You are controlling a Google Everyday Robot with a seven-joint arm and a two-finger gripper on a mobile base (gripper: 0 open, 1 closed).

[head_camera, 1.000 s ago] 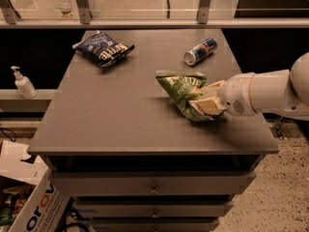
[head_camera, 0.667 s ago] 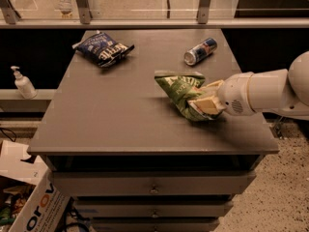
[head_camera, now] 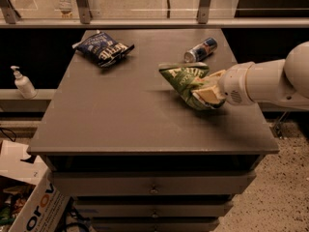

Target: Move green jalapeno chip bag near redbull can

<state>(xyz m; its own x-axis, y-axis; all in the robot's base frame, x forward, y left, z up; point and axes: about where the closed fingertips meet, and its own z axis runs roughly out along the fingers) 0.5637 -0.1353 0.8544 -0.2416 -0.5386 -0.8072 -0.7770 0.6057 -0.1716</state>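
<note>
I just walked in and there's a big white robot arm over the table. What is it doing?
The robot's gripper reaches in from the right and is clamped on the lower end of the green jalapeno chip bag, holding it over the right side of the grey table. The redbull can lies on its side a little behind the bag, not touching it. A dark blue chip bag rests at the back left, untouched.

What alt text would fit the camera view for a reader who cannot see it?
The robot's gripper, reaching in from the right edge, grips the green jalapeno chip bag over a dark table. The redbull can lies on its side just behind the bag, and a dark blue chip bag lies at the far left.
</note>
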